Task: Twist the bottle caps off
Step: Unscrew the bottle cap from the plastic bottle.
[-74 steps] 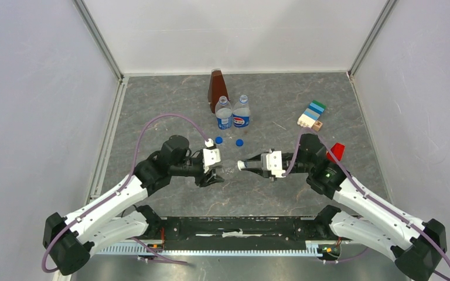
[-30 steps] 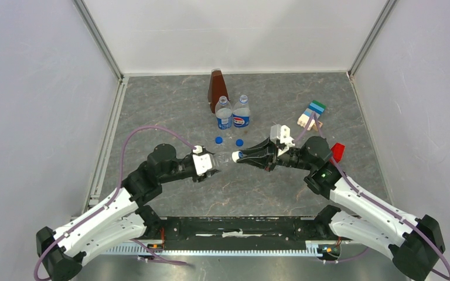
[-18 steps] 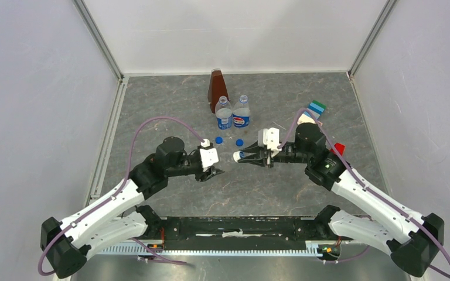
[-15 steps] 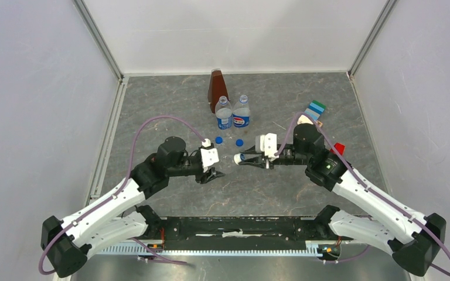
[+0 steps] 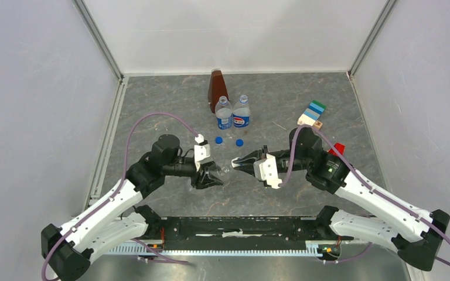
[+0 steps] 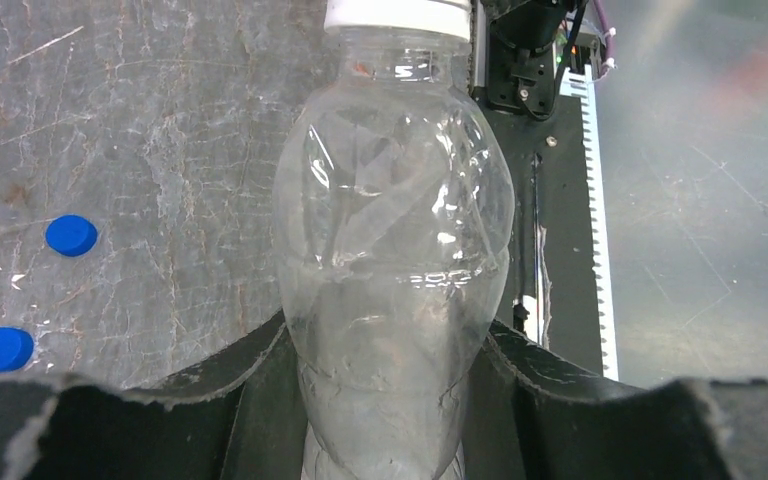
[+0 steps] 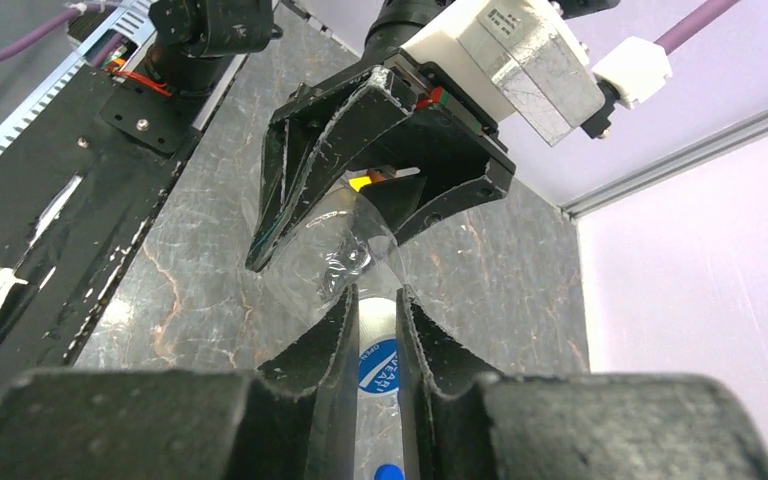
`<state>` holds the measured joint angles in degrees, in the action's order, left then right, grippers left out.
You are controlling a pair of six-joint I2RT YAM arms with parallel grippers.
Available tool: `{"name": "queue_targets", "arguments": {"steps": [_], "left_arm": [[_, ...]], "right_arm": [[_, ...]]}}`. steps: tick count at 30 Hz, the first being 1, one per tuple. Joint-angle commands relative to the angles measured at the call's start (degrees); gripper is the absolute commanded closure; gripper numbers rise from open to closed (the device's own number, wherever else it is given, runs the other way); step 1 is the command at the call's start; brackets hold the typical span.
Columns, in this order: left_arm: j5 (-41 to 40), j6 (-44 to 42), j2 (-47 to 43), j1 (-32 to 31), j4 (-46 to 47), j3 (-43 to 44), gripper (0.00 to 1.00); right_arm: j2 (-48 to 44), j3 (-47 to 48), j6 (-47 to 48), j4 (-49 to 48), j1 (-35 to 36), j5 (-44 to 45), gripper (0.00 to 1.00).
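Observation:
My left gripper (image 5: 212,175) is shut on the base of the small unlabelled clear bottle (image 6: 395,250), holding it level well above the table, neck towards the right arm. My right gripper (image 5: 238,163) is shut on its white cap with the blue mark (image 7: 378,350), which sits on the bottle neck (image 6: 397,12). The bottle body (image 7: 332,258) shows crumpled between both grippers in the right wrist view. Two blue-labelled bottles (image 5: 224,116) (image 5: 241,114) stand uncapped at the back centre. Two blue caps (image 5: 218,140) (image 5: 239,141) lie in front of them, and also show in the left wrist view (image 6: 70,235) (image 6: 2,349).
A brown pyramid-shaped object (image 5: 216,86) stands behind the labelled bottles. Stacked toy blocks (image 5: 311,114) and a red object (image 5: 337,150) lie at the right, behind the right arm. White walls with metal rails (image 5: 110,134) enclose the grey table.
My right wrist has turned with the cap in its jaws, so its white housing now sits nearer to me. My left gripper shifted slightly towards me with the bottle.

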<state>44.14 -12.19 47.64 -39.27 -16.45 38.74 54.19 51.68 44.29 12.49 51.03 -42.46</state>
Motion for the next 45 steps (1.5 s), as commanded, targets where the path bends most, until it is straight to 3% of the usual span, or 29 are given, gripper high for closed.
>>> {"name": "queue_targets", "arguments": {"steps": [1,2,7,10,18,23,33,39,45], "left_arm": [[3.7,2.4,-3.5,0.4,14.7,4.8,0.98],[2.5,2.1,-3.8,0.4,14.6,4.3,0.98],[-3.6,-1.0,-6.3,0.0,16.2,-0.1,0.98],[-8.3,-2.7,-8.1,-1.2,19.6,-3.1,0.98],[-22.9,-2.2,-9.8,-9.2,33.9,-11.6,0.98],[-36.3,1.8,-6.7,-15.1,41.7,-13.8,0.98],[-51.5,3.2,-1.0,-22.0,53.5,-16.9,0.98],[-53.4,3.5,0.5,-23.7,57.9,-17.9,0.98],[-54.1,3.7,1.8,-24.3,59.3,-17.8,0.98]], "right_arm": [[-0.6,-3.6,-3.9,1.7,0.9,1.4,0.92],[-1.5,-4.2,-6.9,-1.1,0.9,3.2,0.88],[-7.6,-10.5,-26.9,-20.2,0.8,16.9,0.37],[-9.0,-13.0,-38.5,-27.3,0.6,24.7,0.30],[-8.4,-24.4,-62.7,-59.7,0.5,24.8,0.29],[-5.8,-26.2,-68.5,-68.7,0.6,23.6,0.29],[-1.6,-30.1,-74.8,-80.8,0.6,31.1,0.30],[3.8,-31.4,-80.4,-90.7,0.6,33.6,0.37],[7.0,-30.3,-81.8,-91.5,0.6,34.7,0.42]]}}
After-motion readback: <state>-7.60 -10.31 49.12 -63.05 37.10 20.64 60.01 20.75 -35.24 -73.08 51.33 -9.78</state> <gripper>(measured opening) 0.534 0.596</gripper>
